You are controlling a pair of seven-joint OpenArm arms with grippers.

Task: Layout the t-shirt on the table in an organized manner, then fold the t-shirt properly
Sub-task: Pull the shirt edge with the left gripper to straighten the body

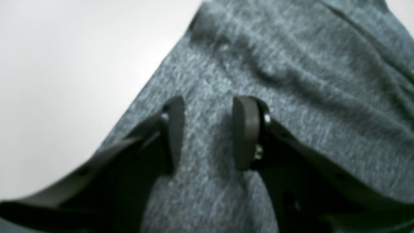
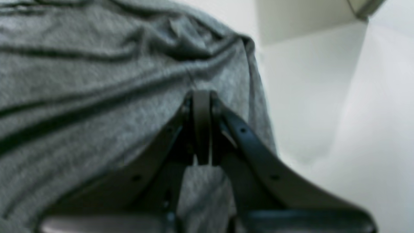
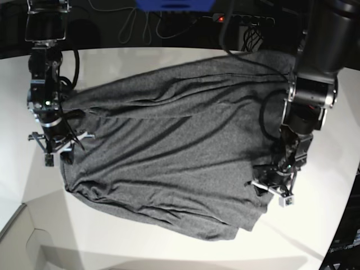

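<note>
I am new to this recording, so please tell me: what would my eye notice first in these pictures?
First comes the dark grey t-shirt, spread with wrinkles across the middle of the white table. Then the two grippers at its opposite side edges: the right gripper is shut on the cloth, while the left gripper stands open over it.

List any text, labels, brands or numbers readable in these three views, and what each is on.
None can be read.
t-shirt: plain grey, no print or tag showing.
table: bare white, unmarked.
left gripper and right gripper: dark, no markings visible; both wrist views are blurred.
blue object at the base view's top edge: cut off, no lettering legible.
</note>
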